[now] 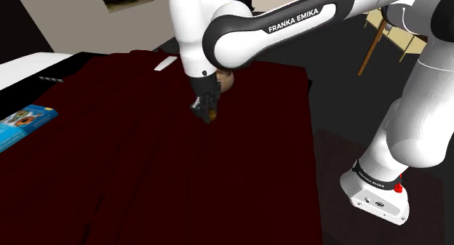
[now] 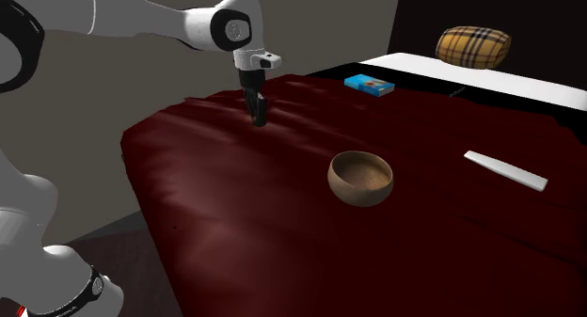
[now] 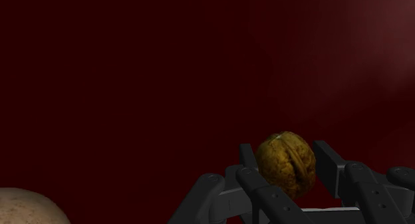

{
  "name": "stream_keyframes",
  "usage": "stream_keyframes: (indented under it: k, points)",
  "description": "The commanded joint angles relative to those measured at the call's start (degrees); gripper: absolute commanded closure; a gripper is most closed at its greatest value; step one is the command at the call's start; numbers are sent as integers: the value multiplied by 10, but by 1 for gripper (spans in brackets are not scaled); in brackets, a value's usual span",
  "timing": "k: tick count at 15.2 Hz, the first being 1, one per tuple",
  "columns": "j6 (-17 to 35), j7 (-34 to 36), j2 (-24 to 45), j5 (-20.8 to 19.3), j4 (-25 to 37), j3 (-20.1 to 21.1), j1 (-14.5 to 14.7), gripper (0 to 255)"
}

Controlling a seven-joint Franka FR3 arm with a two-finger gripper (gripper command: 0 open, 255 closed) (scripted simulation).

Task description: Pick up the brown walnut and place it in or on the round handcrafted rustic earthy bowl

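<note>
On the bed: dark red cover [image 2: 235, 202] carries the walnut, the bowl and a blue box [image 2: 368, 85]
Walnut spot: walnut [image 3: 286, 164] sits between the fingers, right at the cover; can't tell if it is lifted off yet
Bowl spot: brown round bowl [image 2: 360, 179] at about 4 o'clock from the gripper in the second exterior view, well apart; at about 1 o'clock in the shoulder view, part hidden by the arm
Fingers: gripper [image 3: 284, 153] narrowed onto the walnut, one finger pressed on each flank, nothing else held
Handling guess: light, hard, rigid shell; rounded and bumpy, so likely to roll or squirt out if pinched off-centre
Grip place: best across the widest middle, seam between the pads, as it looks now
Arm pose: forearm stretched out over the bed, wrist bent so the hand points straight down, fingers vertical
Risk: nut slipping out during the carry to the bowl
</note>
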Motion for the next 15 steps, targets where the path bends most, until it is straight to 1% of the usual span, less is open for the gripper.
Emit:
stream_keyframes:
  k: [1, 11, 12, 15]
  points:
    - [-14, -3, -4, 3, 10, 0, -1, 255]
    - [-90, -9, -5, 5, 86, 2, 2, 255]
    - [-92, -9, -5, 5, 87, 2, 2, 255]
    - [-93, -45, 5, 1, 101, -14, -18, 255]
